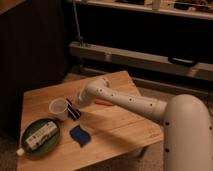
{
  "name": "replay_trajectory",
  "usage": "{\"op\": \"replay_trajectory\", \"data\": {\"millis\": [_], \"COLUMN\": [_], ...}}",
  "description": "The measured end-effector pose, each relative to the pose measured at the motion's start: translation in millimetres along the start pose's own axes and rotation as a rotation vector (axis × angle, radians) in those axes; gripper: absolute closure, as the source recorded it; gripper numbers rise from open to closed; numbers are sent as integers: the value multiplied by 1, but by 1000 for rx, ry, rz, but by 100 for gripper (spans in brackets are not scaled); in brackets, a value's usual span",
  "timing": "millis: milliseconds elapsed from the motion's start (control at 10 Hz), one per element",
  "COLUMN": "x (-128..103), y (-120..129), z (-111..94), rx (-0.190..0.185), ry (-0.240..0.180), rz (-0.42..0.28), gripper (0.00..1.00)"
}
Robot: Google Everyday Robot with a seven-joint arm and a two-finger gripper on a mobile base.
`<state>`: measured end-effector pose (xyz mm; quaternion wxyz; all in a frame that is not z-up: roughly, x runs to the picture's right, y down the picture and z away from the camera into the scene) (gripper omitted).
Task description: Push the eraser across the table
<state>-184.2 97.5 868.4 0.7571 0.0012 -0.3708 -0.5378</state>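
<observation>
Camera view: the eraser (73,109) lies on the worktop (120,125), left of its middle, its long axis running from upper left to lower right. A white cup (59,108) stands just beside the eraser on its left, touching or nearly so. Below the eraser and near it lies a blue sponge (80,134). Farther left of the eraser, near the worktop's front-left corner, a green plate (40,137) carries a pale bottle (38,137) lying on its side, the cap reaching past the plate's rim toward the edge. To the right of the eraser an orange carrot (105,103) shows partly behind the arm (127,101). Bare planks stretch from the eraser toward the right and front-right edges, and more bare wood lies above it toward the far-left edge. The gripper (78,100) sits just above and right of the eraser, at or very near its upper end; whether it touches cannot be told, but it is shut. The arm crosses the worktop's right half.
</observation>
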Motion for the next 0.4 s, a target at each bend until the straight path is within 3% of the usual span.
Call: {"op": "replay_trajectory", "data": {"millis": [400], "x": [31], "y": [32], "z": [-21], "rx": [-89], "ry": [131], "rz": [98], "gripper": [100]}}
